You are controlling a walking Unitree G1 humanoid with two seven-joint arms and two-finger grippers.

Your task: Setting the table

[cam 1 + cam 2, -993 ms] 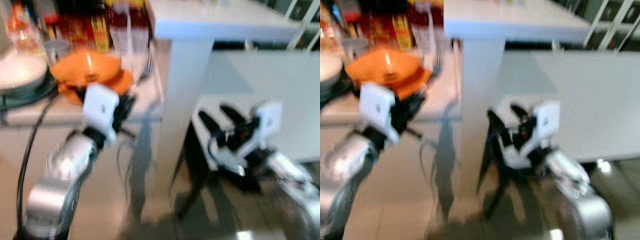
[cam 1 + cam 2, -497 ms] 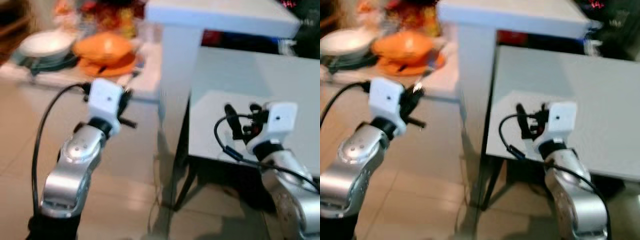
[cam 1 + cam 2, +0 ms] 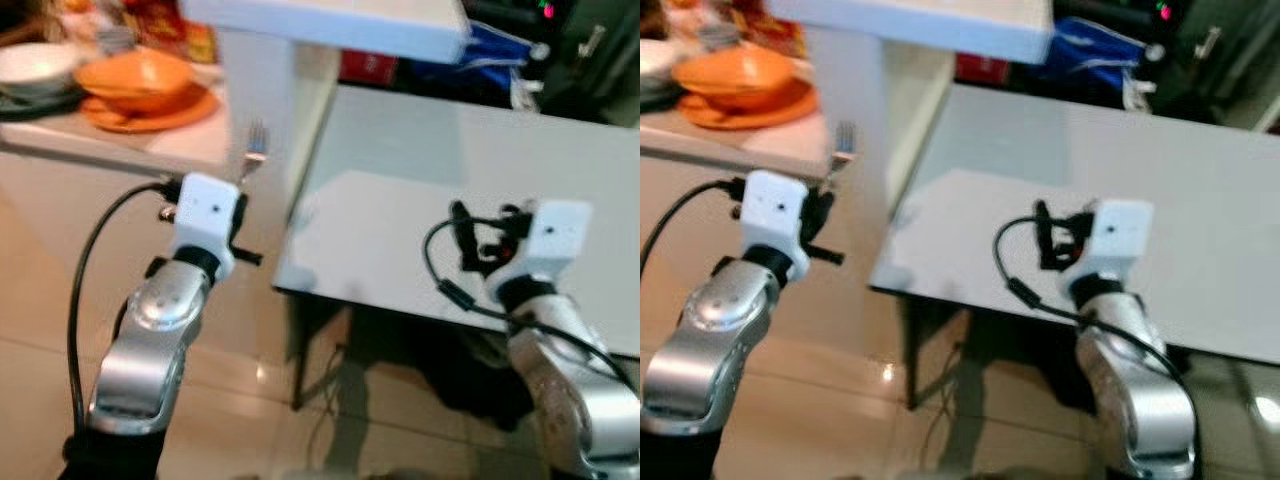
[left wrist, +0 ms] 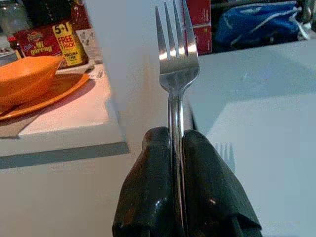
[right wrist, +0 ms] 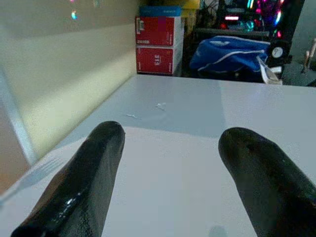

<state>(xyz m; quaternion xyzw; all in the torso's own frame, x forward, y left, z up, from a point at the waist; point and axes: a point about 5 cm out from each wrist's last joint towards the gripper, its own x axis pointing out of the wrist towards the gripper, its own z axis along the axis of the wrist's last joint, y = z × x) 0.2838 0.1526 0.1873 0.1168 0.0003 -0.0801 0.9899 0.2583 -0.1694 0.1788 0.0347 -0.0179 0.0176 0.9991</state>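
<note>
Both head eyes look forward and down at the white desk (image 3: pixel 480 190) from above; each wrist camera (very close) sights along its own tool across it.

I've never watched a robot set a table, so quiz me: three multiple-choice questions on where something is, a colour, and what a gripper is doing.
1. Where does the orange bowl sit?
A. on an orange plate on the counter
B. on the white table
C. on the floor

2. What colour is the bag beyond the white table's far edge?
A. green
B. blue
C. yellow

3. What is the left gripper doing?
A. hanging open
B. pinching a silver metal fork by its handle
C. gripping a cup

Answers:
1. A, since the left eye view shows the bowl stacked on the plate on the counter.
2. B, as it shows blue in the right wrist view.
3. B, since the left wrist view shows the black fingers closed on the handle with the tines pointing away, while the right gripper is open over the table.
</note>
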